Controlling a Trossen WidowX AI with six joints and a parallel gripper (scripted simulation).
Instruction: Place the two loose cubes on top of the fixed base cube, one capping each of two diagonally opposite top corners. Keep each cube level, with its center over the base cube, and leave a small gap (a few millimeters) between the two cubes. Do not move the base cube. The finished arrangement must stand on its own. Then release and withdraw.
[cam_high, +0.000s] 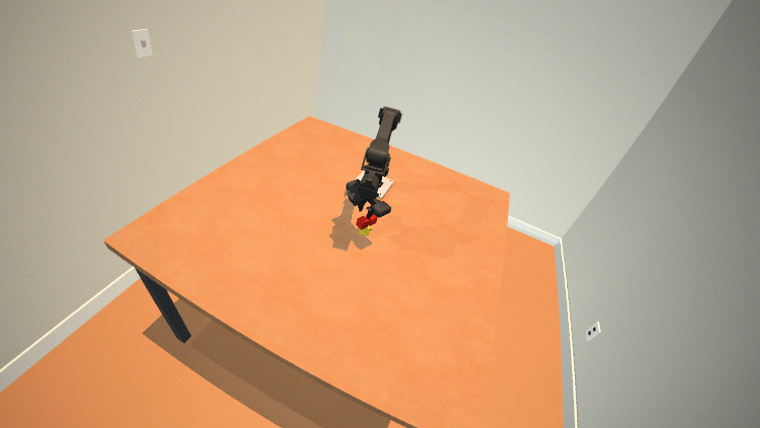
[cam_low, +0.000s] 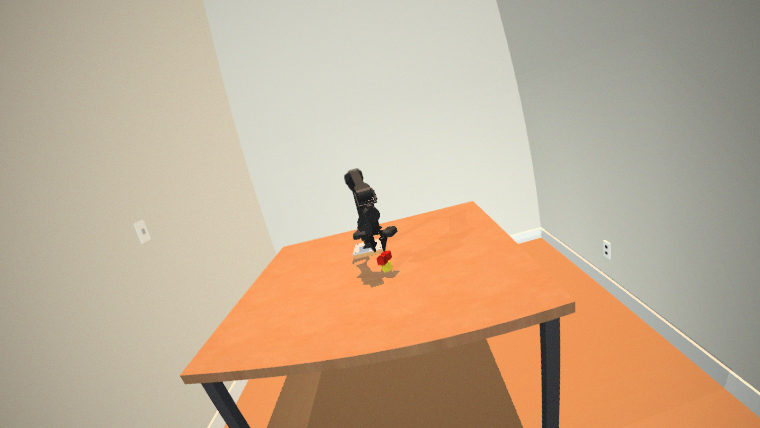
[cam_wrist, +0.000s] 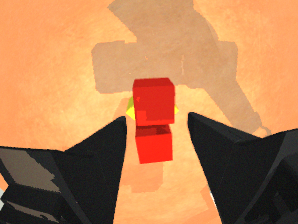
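Observation:
Two red cubes sit on the yellow base cube (cam_high: 364, 232) (cam_low: 387, 267) (cam_wrist: 130, 109), which is mostly hidden under them. The outer red cube (cam_high: 362, 223) (cam_low: 381, 259) (cam_wrist: 153, 104) is farther from the arm's mount. The inner red cube (cam_high: 373, 219) (cam_low: 387, 255) (cam_wrist: 154, 147) is nearer it. They stand close together, corner toward corner in the top and exterior views; I cannot tell the gap's size. The outer one looks about level; the inner one looks tipped down toward the mount. My gripper (cam_wrist: 157, 116) is open. In the wrist view its fingers stand on either side of the cubes, with space between each finger and the red faces.
The arm's pale mounting plate (cam_high: 386, 187) (cam_low: 358, 249) is on the table (cam_high: 276, 223) (cam_low: 452, 297) behind the cubes. The arm's shadow falls on the table around the base cube.

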